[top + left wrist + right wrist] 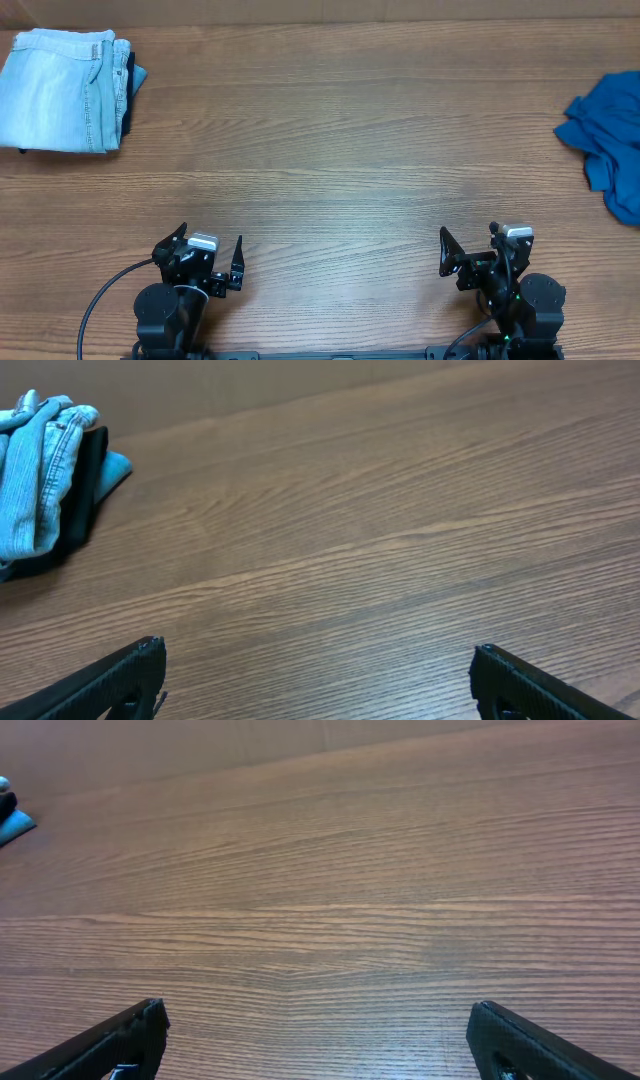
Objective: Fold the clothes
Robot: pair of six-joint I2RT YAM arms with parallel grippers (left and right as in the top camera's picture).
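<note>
Folded denim shorts (60, 90) lie at the far left corner of the desk (330, 150), stacked on a dark navy garment (127, 113). A royal-blue garment (610, 135) lies crumpled at the desk's far right edge. The left gripper (209, 245) and right gripper (470, 242) sit at the desk's near edge. Both have their jaws spread wide, hold nothing, and are well apart from every garment.

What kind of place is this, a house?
Probably a robot test bench, not a house. A wooden table holds a folded stack of clothes, pale denim on top, and a crumpled blue garment. A robot's left claw and right claw sit open at its edge.
</note>
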